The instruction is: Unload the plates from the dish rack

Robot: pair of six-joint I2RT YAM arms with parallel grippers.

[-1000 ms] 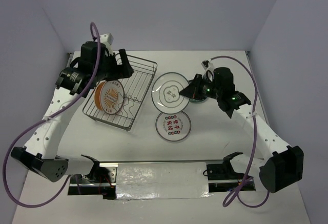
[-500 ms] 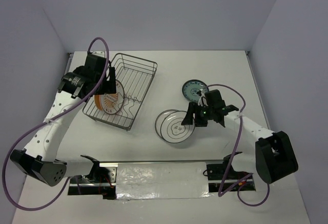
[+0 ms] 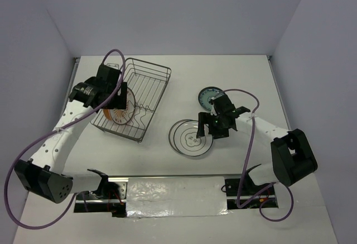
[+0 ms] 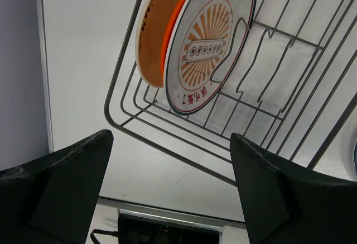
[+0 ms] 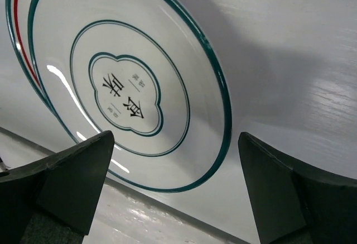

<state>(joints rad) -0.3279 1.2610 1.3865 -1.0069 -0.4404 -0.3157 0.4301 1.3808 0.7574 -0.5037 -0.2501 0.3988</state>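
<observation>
Grey wire across the left wrist view: the dish rack (image 4: 184, 143), cut off at top and right, its far end unseen there. Standing on edge inside it, toward the near end: a sunburst plate (image 4: 209, 43), top rim out of frame, and just behind it a tan-faced plate (image 4: 149, 37), partly hidden, an orange strip showing between the two. From above, both largely masked by the left arm (image 3: 92, 90).

Spread wide and empty, the left gripper (image 4: 170, 138), hovering short of those plates without touching. Likewise parted and holding nothing, the right gripper (image 5: 175, 138), low over the white line-drawing plate (image 5: 128, 93). That one lying flat on a second plate (image 5: 17, 9), visible only as a red-and-green rim sliver at left. Flat on the table behind, the teal plate (image 3: 211, 95), its near edge overlapped by the right wrist (image 3: 224, 109).

White tabletop (image 3: 251, 76), pale lavender walls (image 3: 167, 15) on three sides. Bare surface between rack and stack and along the far edge — rack itself near the left border.
</observation>
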